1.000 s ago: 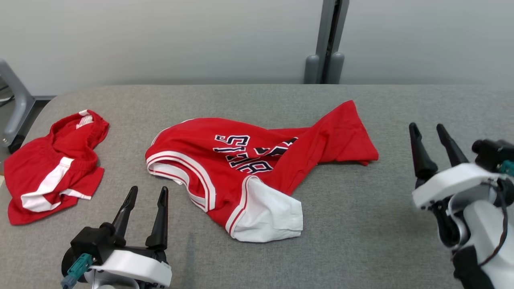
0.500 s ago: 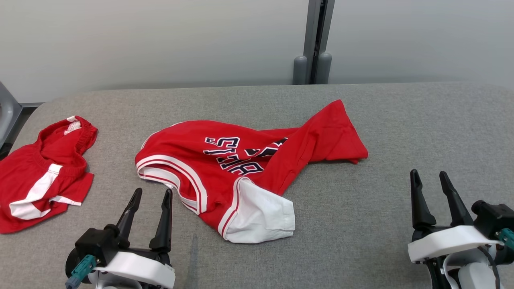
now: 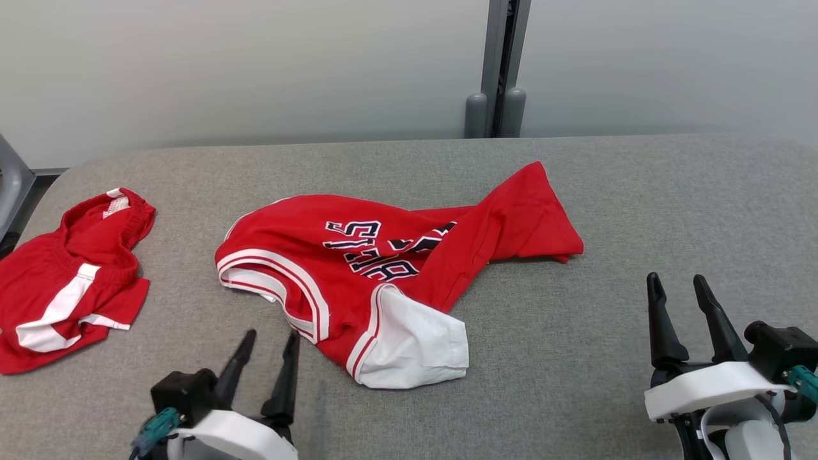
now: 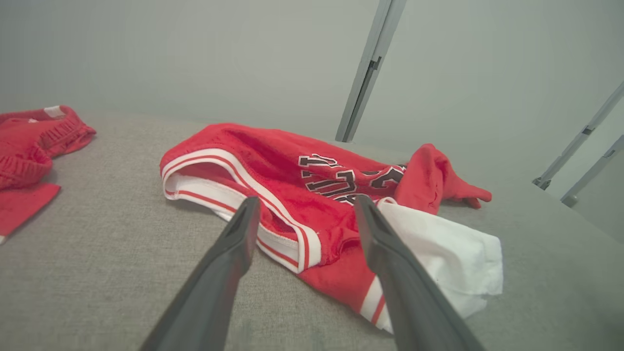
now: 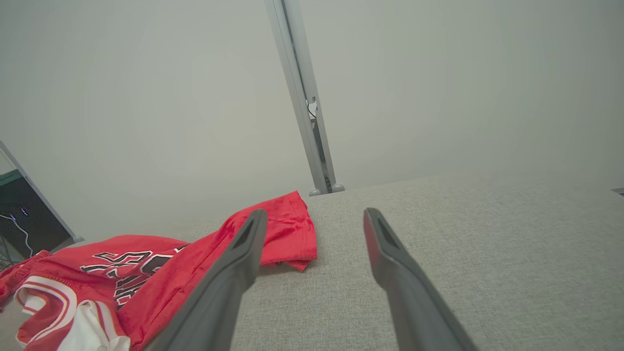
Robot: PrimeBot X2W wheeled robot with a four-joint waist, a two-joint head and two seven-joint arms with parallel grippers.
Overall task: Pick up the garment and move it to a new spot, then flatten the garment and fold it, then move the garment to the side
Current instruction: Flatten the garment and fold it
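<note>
Head view | red jersey just ahead of left gripper, parted, empty | right gripper parted, well aside

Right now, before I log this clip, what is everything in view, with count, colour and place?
jersey: one, red with white trim and dark lettering, crumpled mid-table
shorts: one pair, red with white stripes, crumpled at the table's left edge
table: one, grey fabric top, under both garments
post: one, grey, upright behind the table's far edge
wall: one, pale grey, behind the table
left gripper: one, dark fingers, open, empty, near edge, pointing toward the jersey
right gripper: one, dark fingers, open, empty, near right, apart from the jersey
</note>
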